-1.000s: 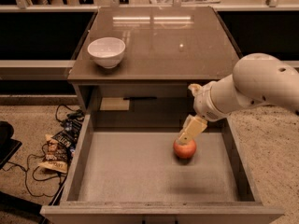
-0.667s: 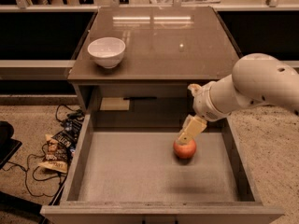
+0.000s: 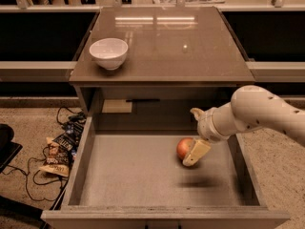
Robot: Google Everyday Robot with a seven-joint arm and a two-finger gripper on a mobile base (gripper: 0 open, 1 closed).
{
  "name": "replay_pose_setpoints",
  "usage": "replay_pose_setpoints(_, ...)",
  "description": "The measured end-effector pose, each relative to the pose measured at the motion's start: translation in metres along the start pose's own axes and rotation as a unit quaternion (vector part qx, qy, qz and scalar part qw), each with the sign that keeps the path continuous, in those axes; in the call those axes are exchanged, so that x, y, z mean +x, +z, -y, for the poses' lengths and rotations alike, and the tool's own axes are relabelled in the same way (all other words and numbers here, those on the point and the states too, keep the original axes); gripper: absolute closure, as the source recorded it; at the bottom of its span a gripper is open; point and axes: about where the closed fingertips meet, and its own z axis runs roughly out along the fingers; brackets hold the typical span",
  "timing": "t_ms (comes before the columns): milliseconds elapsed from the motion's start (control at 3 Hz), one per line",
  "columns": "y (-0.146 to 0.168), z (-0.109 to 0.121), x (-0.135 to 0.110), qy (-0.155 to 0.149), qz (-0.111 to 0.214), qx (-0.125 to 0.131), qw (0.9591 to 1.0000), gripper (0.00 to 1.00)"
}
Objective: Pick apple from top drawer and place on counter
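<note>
The apple (image 3: 183, 147), small and red-orange, is inside the open top drawer (image 3: 133, 171), right of its middle. My gripper (image 3: 188, 154) reaches in from the right on a white arm (image 3: 252, 111) and is open at the apple. One cream finger (image 3: 197, 152) lies across the apple's right front; the other is visible above it. A dark shadow (image 3: 200, 181) lies on the drawer floor apart from the apple, but the apple rests on the floor. The glossy brown counter (image 3: 176, 42) is above the drawer.
A white bowl (image 3: 108, 53) stands on the counter's left side. Cables and snack wrappers (image 3: 59, 151) lie on the floor left of the drawer. The drawer's low walls (image 3: 240, 161) flank the gripper. A rail with objects runs behind the counter.
The arm has come lower and the gripper has dropped around the apple. The finger that was above and behind the apple now lies across its front. The apple has not moved.
</note>
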Motion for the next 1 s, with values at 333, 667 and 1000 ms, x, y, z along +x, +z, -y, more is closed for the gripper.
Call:
replay_pose_setpoints(333, 0.023, -0.006, 0.022, -0.002, -0.001, -0.016, 0.9999, 0.0)
replay_pose_setpoints(667, 0.041, -0.015, 0.032, -0.006, -0.002, -0.037, 0.9993, 0.18)
replay_pose_setpoints(1000, 0.053, -0.023, 0.036, -0.003, 0.007, -0.053, 0.9986, 0.42)
